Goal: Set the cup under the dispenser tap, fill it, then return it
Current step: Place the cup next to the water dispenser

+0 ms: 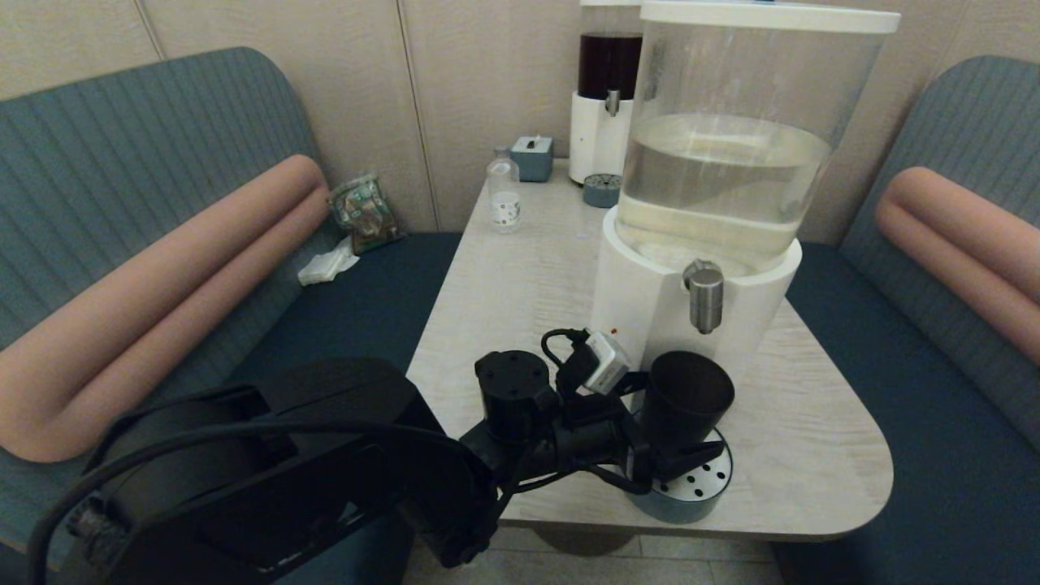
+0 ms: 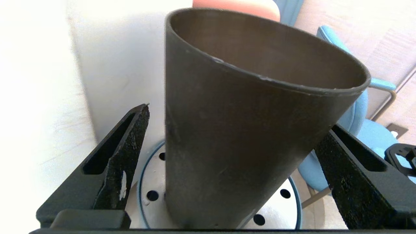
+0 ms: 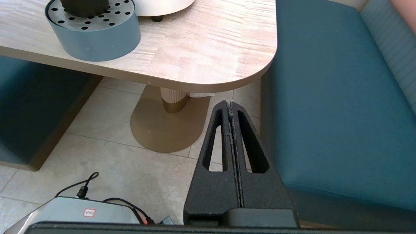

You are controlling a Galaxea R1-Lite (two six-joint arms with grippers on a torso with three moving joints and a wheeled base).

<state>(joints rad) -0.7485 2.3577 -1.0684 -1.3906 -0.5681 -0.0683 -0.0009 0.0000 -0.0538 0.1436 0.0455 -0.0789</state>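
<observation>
Pale tabletop (image 1: pixel 520 284): cup (image 1: pixel 685 398), base hidden, on the drip tray (image 1: pixel 705 487) under the tap (image 1: pixel 705 297), between the spread left tool (image 1: pixel 662 459); right tool (image 3: pixel 230 107) pressed together below.

the cup (image 1: pixel 686 398) is matte black, standing on a blue-grey drip tray (image 1: pixel 686 491) with a silver top dotted with dark holes. the table (image 1: pixel 520 276) is pale wood grain, the dispenser tap (image 1: pixel 705 296) brushed steel.
</observation>
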